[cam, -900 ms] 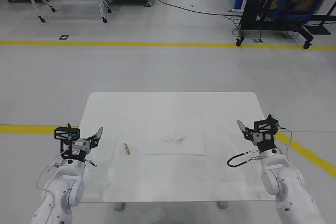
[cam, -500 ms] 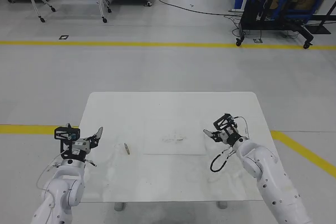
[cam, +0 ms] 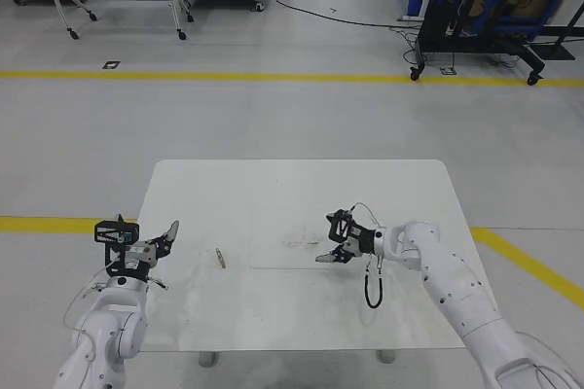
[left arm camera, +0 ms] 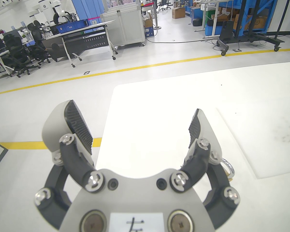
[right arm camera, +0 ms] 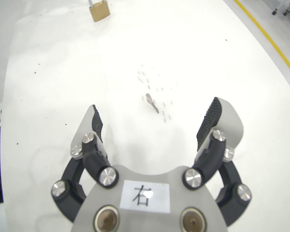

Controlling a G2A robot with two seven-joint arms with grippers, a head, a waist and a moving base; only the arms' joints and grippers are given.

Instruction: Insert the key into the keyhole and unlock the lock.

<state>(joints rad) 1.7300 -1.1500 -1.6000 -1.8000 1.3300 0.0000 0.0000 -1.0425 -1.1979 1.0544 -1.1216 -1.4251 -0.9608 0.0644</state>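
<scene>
The small flat silvery key (right arm camera: 151, 102) lies on the scuffed white bench (right arm camera: 50, 73), well apart from the boxy brass padlock (right arm camera: 99, 5), with the right gripper (cam: 331, 238) and left gripper (left arm camera: 135, 112) both spreading ribbed black fingers (right arm camera: 206, 121) wide, empty.

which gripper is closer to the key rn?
The right gripper, out over the middle of the table with the key just ahead of its open jaws. The left gripper hangs at the table's edge, nearer the padlock.

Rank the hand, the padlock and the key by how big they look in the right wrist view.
1. right hand, largest, but it sits nearest the camera, so that proves little.
2. padlock, farther off yet bigger than the key.
3. key, smallest.
</scene>
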